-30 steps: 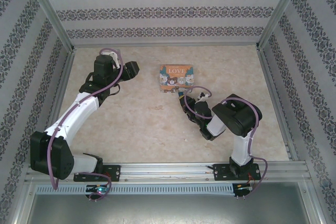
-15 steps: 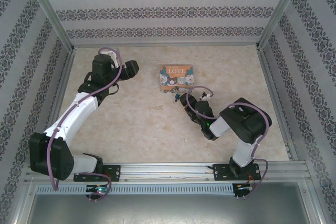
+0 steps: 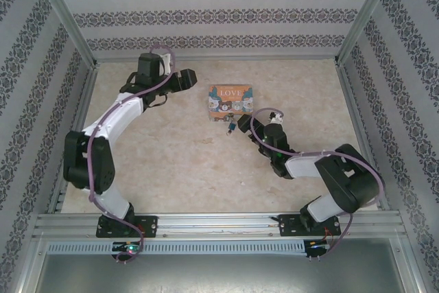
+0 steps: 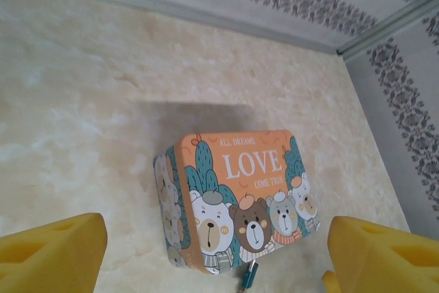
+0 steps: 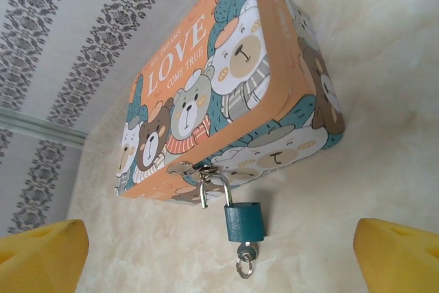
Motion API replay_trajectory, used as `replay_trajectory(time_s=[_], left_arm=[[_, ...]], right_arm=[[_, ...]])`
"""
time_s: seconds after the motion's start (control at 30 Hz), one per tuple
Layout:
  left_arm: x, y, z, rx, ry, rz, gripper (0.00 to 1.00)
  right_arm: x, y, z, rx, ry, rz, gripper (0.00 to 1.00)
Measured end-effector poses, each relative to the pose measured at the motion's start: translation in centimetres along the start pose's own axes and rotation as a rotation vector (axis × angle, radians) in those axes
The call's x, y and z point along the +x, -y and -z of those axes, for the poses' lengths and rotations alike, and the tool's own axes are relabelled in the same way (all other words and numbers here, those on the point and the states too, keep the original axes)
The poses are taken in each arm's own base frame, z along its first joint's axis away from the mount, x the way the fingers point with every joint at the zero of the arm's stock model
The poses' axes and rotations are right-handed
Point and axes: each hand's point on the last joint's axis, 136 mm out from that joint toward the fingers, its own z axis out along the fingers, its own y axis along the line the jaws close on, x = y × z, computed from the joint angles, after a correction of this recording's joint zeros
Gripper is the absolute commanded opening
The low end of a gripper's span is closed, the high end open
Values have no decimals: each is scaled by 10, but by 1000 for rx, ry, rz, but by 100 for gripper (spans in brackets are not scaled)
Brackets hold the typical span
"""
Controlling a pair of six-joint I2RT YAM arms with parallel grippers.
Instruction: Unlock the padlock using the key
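At the upper left of the overhead view the left gripper (image 3: 191, 80) hangs just left of the tin (image 3: 230, 101), apart from it; in its wrist view its yellow pads (image 4: 51, 252) sit in the two lower corners, spread wide with nothing between them, so the jaws are released and nothing braces the tin; that is the first risk, in my judgement, since a light box on a smooth table (image 3: 171, 162) would likely slide or turn under a push from the other side; moving right, the padlock (image 5: 243, 221) hangs from the hasp on the tin's front edge, near the middle of the overhead frame and low centre in the right wrist view, its teal body pointing away from the tin with the key (image 5: 245, 260) seated in its far end; whether the shackle is sprung I cannot tell, as the detail is too fine; further right, the right gripper (image 3: 248, 128) points at the lock from just beside it, and its pads (image 5: 41, 255) show in the lower corners of its own view, wide apart and grasping nothing; the key head is tiny against those fingers, so a close that is slightly off could pinch the lock body instead, knock the key out, or swing the loose padlock aside; a twist on the key could also spin the whole lock rather than the cylinder, because only the thin shackle restrains it.
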Motion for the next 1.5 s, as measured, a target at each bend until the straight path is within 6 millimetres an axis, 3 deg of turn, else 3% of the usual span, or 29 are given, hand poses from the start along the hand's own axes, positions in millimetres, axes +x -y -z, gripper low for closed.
replay_trajectory(time_s=[0.23, 0.47, 0.77, 0.93, 1.23, 1.5], left_arm=[[19, -11, -44, 57, -126, 48, 82], [25, -12, -80, 142, -207, 99, 74], [30, -10, -110, 229, -279, 164, 72], [37, -15, -123, 242, -313, 190, 71], [60, -30, -136, 216, -387, 247, 68], [68, -25, -137, 220, -413, 257, 67]], right_arm=[[-27, -15, 14, 60, -8, 172, 98], [-60, 9, 31, 172, 15, 223, 98], [-80, 22, 36, 234, 15, 225, 98], [-80, 19, 18, 224, -32, 215, 98], [-78, 20, -37, 204, -120, 172, 99], [-75, 19, -86, 161, -188, 132, 98]])
